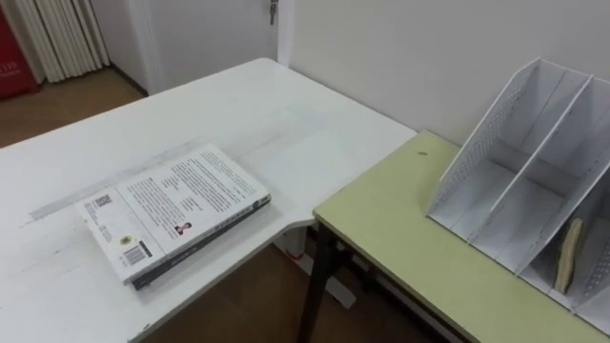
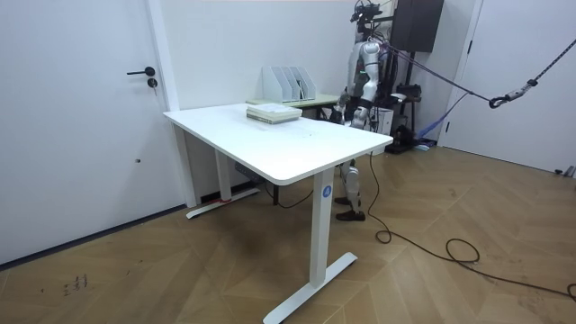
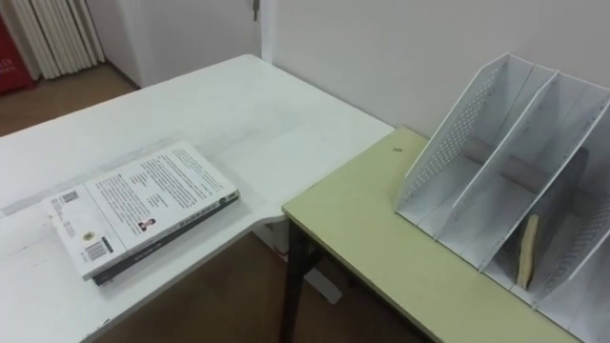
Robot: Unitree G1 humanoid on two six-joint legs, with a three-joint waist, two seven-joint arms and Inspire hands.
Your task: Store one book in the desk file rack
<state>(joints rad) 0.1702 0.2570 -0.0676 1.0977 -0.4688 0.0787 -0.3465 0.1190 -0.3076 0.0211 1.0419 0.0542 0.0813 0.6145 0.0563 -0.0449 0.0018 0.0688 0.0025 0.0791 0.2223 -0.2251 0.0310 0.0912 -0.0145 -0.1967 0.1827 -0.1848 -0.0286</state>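
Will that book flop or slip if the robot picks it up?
Probably stiff: the book looks thick and lies flat. Its cover looks smooth, so it may slip on the white table. Flat-sided, it likely won't roll.

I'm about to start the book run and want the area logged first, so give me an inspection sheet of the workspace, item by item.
surface: white desk beside a green table.
job's things: book flat on the white desk, back cover up, with a dark edge beneath it; file rack upright on the green table, its nearer slots vacant.
clutter: thin tan item standing in one rack slot.
hands: low by the robot in the room view, too small to read.
cables: dark ones on the floor, under the white desk and beside it.
surroundings: white wall, door, wood floor, curtain.
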